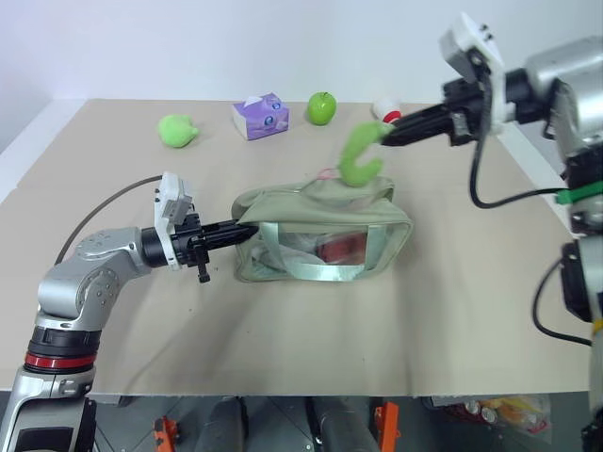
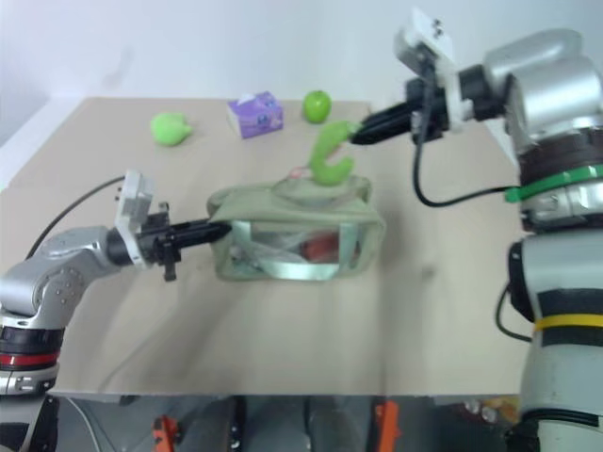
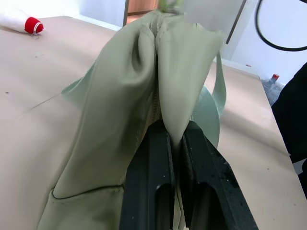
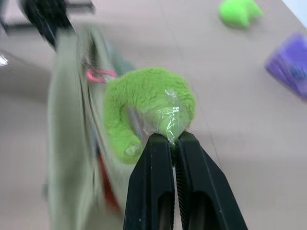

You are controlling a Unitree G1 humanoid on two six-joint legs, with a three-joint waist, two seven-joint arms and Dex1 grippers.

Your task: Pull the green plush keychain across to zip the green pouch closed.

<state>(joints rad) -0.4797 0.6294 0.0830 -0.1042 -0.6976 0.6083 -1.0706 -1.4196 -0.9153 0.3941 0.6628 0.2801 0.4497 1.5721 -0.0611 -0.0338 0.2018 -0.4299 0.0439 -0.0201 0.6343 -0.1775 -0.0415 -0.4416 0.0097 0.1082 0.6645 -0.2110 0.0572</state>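
Head-camera pictures show the green pouch [image 1: 320,235] lying near the middle of the tan table [image 1: 283,339], its long axis running across from the robot's left to its right. It is pale sage fabric with a clear window on the side facing the robot, something red showing through it. The left gripper [image 1: 240,229] reaches in level from the left with its fingers pinched tight on the pouch's left end at the zipper seam. The green plush keychain [image 1: 360,155], a fuzzy lime curl, hangs lifted above the right part of the pouch top, its upper end clamped in the closed right gripper [image 1: 384,137], which points in from the right and slightly downward. Along the far edge sit a lime plush blob [image 1: 176,131], a purple tissue box [image 1: 260,117], a green apple [image 1: 322,107] and a small white and red bottle [image 1: 385,110].

Left wrist camera: both black fingers are closed on a fold of pouch fabric, and the zipper seam runs straight away from them along the pouch top.

Right wrist camera: the fingers squeeze a crinkled clear wrap on the keychain's fuzzy body, which curves round like a hook. A pink ring [image 4: 100,74] joins it to the pouch top.
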